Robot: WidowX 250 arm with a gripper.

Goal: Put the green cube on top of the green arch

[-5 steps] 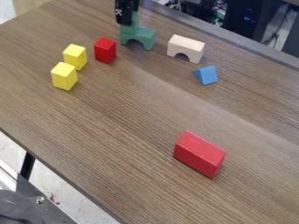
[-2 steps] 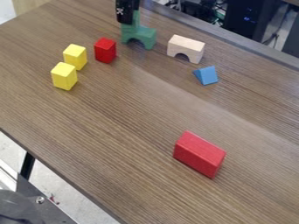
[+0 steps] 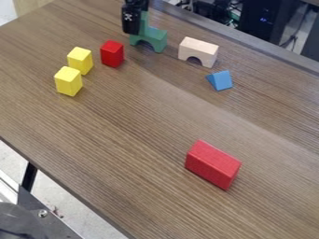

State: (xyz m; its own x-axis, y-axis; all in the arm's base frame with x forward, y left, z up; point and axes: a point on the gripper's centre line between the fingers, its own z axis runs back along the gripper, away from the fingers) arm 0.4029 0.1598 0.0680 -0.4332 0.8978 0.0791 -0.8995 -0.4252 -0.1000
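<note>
At the top edge of the view, left of centre, the black gripper (image 3: 131, 21) hangs over the left end of the green arch (image 3: 151, 38) and hides part of it. The arch stands upright on the table, with its opening facing the camera. Just right of the gripper, a narrow strip of the green cube (image 3: 144, 20) shows above the arch's left part. The gripper covers the rest of the cube, and I cannot tell whether the cube touches the arch.
Left of the arch stand a small red block (image 3: 112, 53) and two yellow blocks (image 3: 79, 60). To its right are a pale wooden arch (image 3: 198, 51) and a blue wedge (image 3: 220, 80). A larger red block (image 3: 212, 164) lies on the wooden table (image 3: 124, 149).
The gripper has come lower and now covers the arch's upper left corner. The green arch has shifted very slightly to the right.
</note>
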